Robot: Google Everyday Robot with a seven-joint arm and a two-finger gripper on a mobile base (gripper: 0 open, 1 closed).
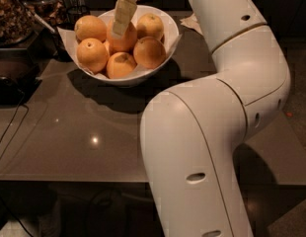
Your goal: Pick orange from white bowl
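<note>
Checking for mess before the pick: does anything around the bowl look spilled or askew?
Nothing is spilled. The white bowl sits upright, nothing fallen out. Only the paper lining pokes unevenly over the rim, and a crumpled paper lies behind the bowl. The gripper hangs over the middle orange.

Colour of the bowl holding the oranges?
The bowl is white, camera view. The gripper hovers over its middle orange.

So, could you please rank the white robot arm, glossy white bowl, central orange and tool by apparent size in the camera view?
1. white robot arm, nearest the camera.
2. glossy white bowl.
3. central orange fruit and pale tool over it: too alike to rank.
</note>
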